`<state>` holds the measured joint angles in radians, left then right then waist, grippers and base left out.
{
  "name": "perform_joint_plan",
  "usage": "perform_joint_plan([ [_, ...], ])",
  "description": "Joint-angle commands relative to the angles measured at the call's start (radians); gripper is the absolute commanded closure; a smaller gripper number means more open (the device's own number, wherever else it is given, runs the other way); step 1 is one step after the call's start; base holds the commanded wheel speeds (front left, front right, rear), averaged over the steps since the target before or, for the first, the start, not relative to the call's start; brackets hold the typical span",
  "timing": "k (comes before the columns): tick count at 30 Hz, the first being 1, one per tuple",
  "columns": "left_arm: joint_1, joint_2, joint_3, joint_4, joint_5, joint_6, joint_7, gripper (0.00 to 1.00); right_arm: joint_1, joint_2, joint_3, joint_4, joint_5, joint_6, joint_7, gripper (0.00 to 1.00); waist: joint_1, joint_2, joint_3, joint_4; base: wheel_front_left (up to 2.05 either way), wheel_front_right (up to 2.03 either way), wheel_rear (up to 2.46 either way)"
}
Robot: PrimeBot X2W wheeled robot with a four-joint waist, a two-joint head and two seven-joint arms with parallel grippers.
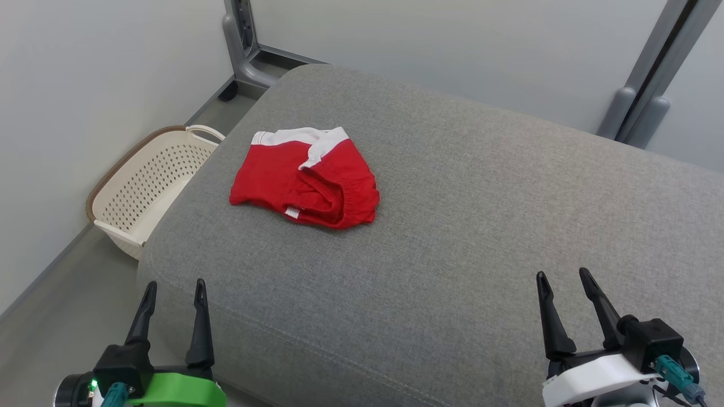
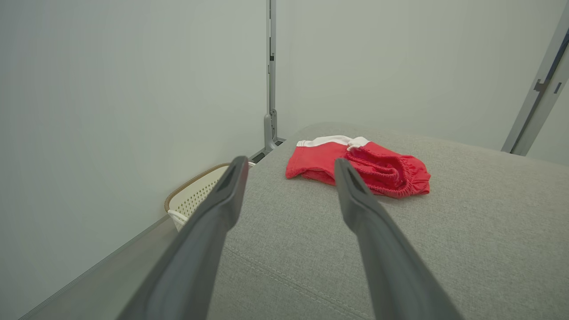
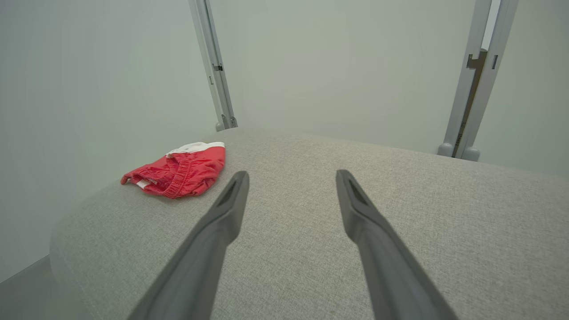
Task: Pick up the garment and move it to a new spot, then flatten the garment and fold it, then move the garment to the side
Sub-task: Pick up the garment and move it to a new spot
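A red garment (image 1: 305,178) with a white band lies folded over on the grey cushioned surface (image 1: 481,215), towards its far left part. It also appears in the left wrist view as the garment (image 2: 369,166) and in the right wrist view as the garment (image 3: 180,171). My left gripper (image 1: 174,286) is open at the near left edge of the cushion, well short of the garment, with nothing between its fingers. Over the near right part, my right gripper (image 1: 564,275) is open and empty too. The left gripper (image 2: 289,162) and right gripper (image 3: 291,175) show their spread fingers.
A cream perforated laundry basket (image 1: 141,186) stands on the floor left of the cushion, against the wall. Grey metal stand legs (image 1: 243,51) rise behind the cushion, with another post (image 1: 639,107) at the back right. Pale walls close in on the left and behind.
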<state>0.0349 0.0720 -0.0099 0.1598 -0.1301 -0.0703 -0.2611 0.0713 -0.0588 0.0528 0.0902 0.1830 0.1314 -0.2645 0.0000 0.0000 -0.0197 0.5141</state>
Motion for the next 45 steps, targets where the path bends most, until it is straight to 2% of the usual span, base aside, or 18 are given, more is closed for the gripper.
perform_joint_plan([
  [1,0.008,-0.006,0.001,-0.006,0.002,0.002,-0.003,0.00,-0.012,-0.008,0.002,0.004,0.009,-0.001,-0.002,0.00,0.0000,0.0000,0.000,0.000,0.00,0.00,0.00],
  [12,-0.011,-0.011,-0.001,-0.032,-0.024,-0.014,-0.003,0.00,-0.018,-0.016,0.007,0.008,0.016,-0.001,-0.002,0.00,0.0000,0.0000,0.008,0.002,0.00,0.00,0.00],
  [16,-0.061,0.013,0.002,-0.063,-0.049,-0.028,0.018,0.00,-0.024,-0.024,0.007,0.001,0.013,-0.001,-0.002,0.00,0.0000,0.0000,0.023,0.004,0.00,0.00,0.00],
  [21,-0.204,0.078,-0.019,-0.142,-0.109,-0.050,0.163,0.00,-0.025,-0.040,-0.002,-0.019,0.003,-0.001,0.000,0.00,0.0000,0.0000,0.053,0.004,0.00,0.00,0.00],
  [25,-0.372,0.138,-0.040,-0.163,-0.196,-0.059,0.308,0.00,-0.045,-0.050,-0.001,-0.049,-0.009,-0.001,0.011,0.00,0.0000,0.0000,0.097,-0.028,0.00,0.00,0.00],
  [30,-0.580,0.200,-0.084,-0.055,-0.366,-0.060,0.478,0.00,-0.079,-0.068,0.005,-0.080,-0.017,-0.001,0.025,0.00,0.0000,0.0000,0.161,-0.086,0.00,0.00,0.00],
  [34,-0.706,0.259,-0.136,0.092,-0.472,-0.061,0.584,0.00,-0.107,-0.080,0.010,-0.094,-0.017,-0.001,0.028,0.00,0.0000,0.0000,0.216,-0.140,0.00,0.00,0.00],
  [38,-0.797,0.283,-0.182,0.221,-0.592,-0.061,0.648,0.00,-0.137,-0.093,0.016,-0.104,-0.016,-0.001,0.032,0.00,0.0000,0.0000,0.276,-0.193,0.00,0.00,0.00],
  [45,-0.888,0.318,-0.266,0.362,-0.705,-0.061,0.713,0.00,-0.171,-0.111,0.009,-0.117,-0.014,-0.001,0.034,0.00,0.0000,0.0000,0.359,-0.251,0.00,0.00,0.00],
])
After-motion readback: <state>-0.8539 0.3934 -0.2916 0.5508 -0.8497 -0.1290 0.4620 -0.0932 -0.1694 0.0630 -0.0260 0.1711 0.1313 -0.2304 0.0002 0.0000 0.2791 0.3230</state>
